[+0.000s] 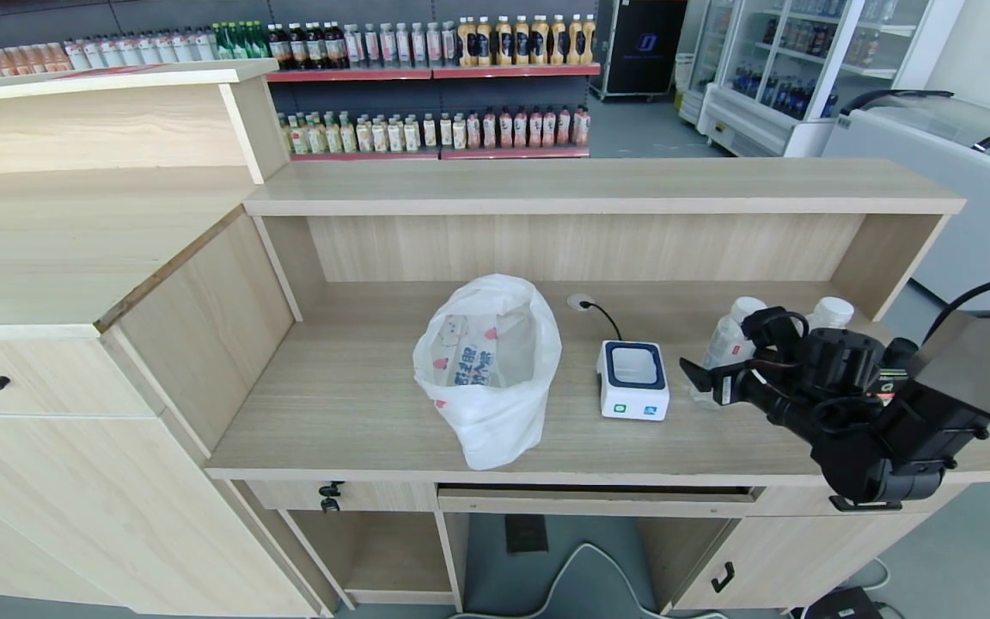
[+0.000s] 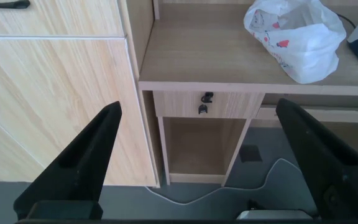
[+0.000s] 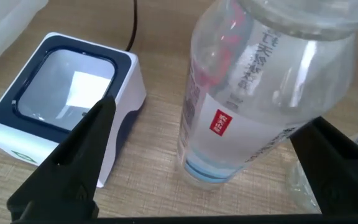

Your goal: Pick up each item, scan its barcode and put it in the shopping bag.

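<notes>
The pale wooden checkout counter [image 1: 349, 404] spans the head view. Near its middle stands the crumpled white plastic shopping bag [image 1: 486, 370], mouth open upward. The black right gripper [image 3: 197, 177] hovers low over the counter's right part, its fingers spread wide on either side of a clear plastic bottle with a white cap [image 1: 731, 335], not clamped on it. The black left gripper [image 2: 197, 168] hangs in front of the counter, fingers also apart. At the bag's 3 o'clock sits the white, blue-rimmed barcode scanner [image 1: 632, 378]. The flanked bottle stands at the scanner's 2 o'clock, with a second white-capped clear bottle [image 1: 830, 311] just beside it at 3 o'clock.
</notes>
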Robot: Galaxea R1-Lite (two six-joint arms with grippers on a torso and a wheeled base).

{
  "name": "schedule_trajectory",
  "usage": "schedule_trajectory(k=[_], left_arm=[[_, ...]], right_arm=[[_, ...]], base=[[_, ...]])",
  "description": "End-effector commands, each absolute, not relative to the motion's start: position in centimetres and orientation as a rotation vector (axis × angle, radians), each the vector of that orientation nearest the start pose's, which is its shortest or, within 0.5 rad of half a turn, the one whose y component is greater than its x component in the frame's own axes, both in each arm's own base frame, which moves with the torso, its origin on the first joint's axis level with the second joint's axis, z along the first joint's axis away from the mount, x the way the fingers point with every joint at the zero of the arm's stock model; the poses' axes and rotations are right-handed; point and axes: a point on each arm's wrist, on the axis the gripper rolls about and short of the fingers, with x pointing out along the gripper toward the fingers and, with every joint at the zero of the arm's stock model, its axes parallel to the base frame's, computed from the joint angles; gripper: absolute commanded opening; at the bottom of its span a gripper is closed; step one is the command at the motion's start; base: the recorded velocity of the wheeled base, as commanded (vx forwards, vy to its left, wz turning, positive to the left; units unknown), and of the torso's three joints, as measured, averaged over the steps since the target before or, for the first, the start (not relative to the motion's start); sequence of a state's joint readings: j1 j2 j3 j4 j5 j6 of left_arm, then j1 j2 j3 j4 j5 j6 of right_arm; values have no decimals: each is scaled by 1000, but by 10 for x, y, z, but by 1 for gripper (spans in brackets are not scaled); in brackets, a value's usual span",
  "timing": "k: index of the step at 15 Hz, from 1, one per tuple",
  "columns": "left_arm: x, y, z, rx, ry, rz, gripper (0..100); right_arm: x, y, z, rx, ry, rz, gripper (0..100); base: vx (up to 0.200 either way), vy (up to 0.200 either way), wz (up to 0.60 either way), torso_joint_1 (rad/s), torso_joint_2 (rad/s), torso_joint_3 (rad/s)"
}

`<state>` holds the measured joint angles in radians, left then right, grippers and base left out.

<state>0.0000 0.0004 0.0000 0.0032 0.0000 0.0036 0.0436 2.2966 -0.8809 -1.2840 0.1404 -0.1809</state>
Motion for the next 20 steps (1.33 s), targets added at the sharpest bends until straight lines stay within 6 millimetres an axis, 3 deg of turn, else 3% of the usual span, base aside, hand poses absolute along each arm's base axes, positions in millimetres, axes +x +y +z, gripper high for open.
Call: schedule_trajectory(k=[1, 10, 15, 18, 19, 20], left_arm=[[-23, 0, 75, 3, 3, 0, 100], [-23, 0, 75, 3, 3, 0, 100], [-23, 0, 75, 3, 3, 0, 100], [-23, 0, 75, 5, 3, 0, 100], [-23, 0, 75, 3, 3, 0, 100], [-23, 0, 75, 3, 3, 0, 100]], right_arm=[[408, 26, 44, -182, 112, 208, 100], [424, 25, 45, -200, 76, 202, 100], [439, 24, 35, -195, 63, 215, 100], [449, 25, 36, -189, 53, 303, 100], [452, 25, 35, -188, 55, 316, 0], [457, 25, 35, -188, 56, 319, 0]], base=[[0, 0, 0, 0, 0, 0], [0, 0, 0, 0, 0, 0], [0, 0, 0, 0, 0, 0], [0, 0, 0, 0, 0, 0], [0, 0, 0, 0, 0, 0], [0, 0, 0, 0, 0, 0]])
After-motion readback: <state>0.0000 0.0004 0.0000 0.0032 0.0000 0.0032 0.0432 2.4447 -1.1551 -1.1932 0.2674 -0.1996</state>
